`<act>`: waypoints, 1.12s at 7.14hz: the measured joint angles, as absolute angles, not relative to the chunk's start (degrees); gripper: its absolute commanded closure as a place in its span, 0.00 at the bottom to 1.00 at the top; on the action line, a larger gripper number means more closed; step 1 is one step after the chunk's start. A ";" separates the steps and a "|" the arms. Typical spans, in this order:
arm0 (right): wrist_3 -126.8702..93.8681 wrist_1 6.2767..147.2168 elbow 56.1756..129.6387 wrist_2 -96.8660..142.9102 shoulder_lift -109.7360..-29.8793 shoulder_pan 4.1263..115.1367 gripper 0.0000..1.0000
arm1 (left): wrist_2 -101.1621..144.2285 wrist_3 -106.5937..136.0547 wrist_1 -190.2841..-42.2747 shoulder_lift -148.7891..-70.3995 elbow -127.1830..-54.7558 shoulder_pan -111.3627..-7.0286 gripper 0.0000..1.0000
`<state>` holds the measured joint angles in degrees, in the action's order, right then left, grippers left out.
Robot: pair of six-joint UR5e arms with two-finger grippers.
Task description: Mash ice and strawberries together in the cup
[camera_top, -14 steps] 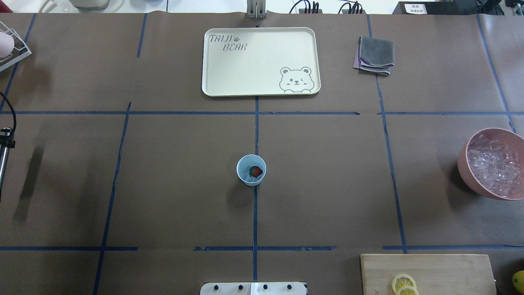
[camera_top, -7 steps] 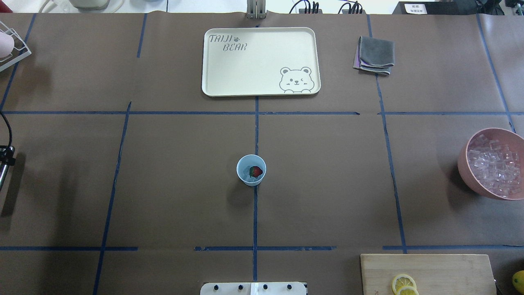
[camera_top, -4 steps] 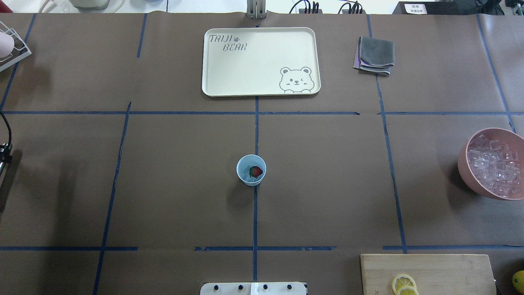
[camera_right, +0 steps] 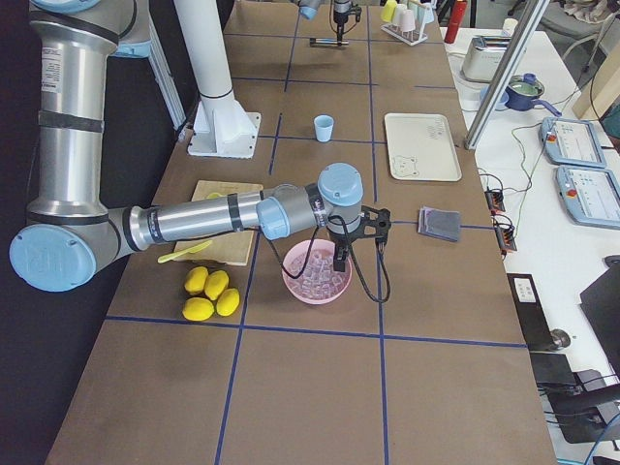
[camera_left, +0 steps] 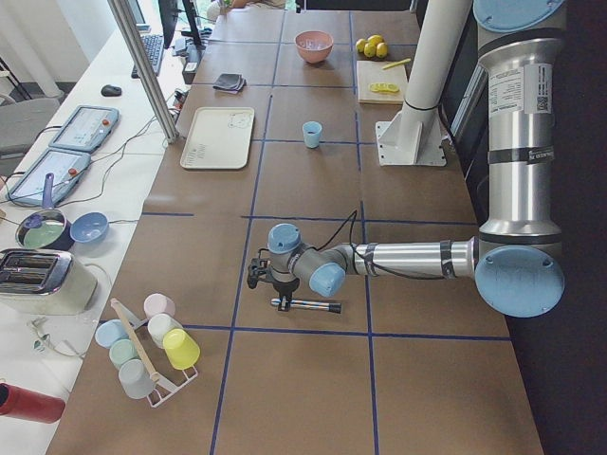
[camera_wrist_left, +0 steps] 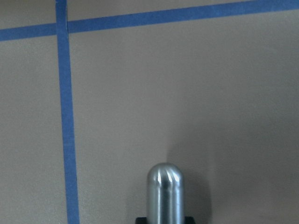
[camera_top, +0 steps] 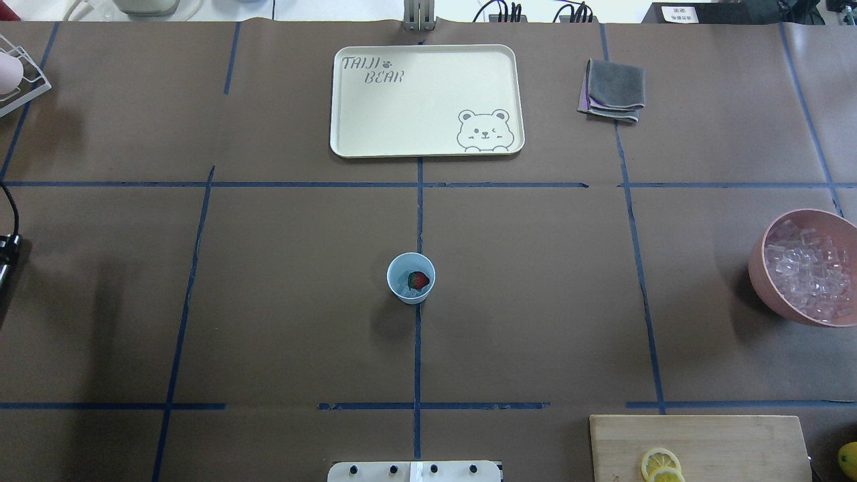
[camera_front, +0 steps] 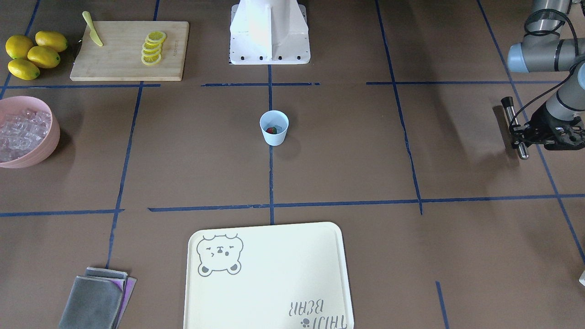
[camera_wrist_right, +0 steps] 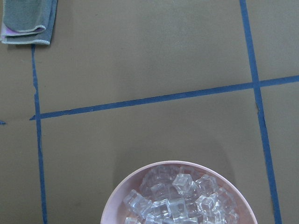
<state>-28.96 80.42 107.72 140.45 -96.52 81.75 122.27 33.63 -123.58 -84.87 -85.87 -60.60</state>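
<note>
Blue cup (camera_front: 274,131) well apart from left pincer (camera_front: 520,136) with steel rod (camera_front: 510,116)

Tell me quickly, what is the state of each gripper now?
Left gripper: closed on the metal pestle.
Right gripper: open and empty; it hangs over the pink bowl.

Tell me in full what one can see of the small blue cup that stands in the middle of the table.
The cup is small, pale blue and tapered toward its base, with no handle; it looks like plastic. It stands upright and open on the brown paper cover, over a blue tape line. Inside lie one red strawberry and some pale ice. Nothing else touches it.
</note>
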 measured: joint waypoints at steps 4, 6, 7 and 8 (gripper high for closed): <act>-28.96 80.71 108.10 140.47 -96.39 81.80 0.01 | 122.15 33.77 -123.43 -84.70 -87.25 -61.57 0.00; -27.38 81.32 107.81 140.26 -96.31 82.03 0.01 | 125.87 30.52 -121.52 -84.86 -89.46 -67.26 0.00; -23.56 82.47 107.13 140.17 -96.51 83.02 0.01 | 130.09 24.74 -117.64 -85.09 -89.97 -72.15 0.00; -17.39 85.71 106.34 139.58 -96.62 84.91 0.01 | 133.32 16.88 -111.77 -85.33 -90.64 -77.47 0.00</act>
<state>-17.39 85.71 106.34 139.58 -96.62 84.91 133.32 16.88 -111.77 -85.33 -90.64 -77.47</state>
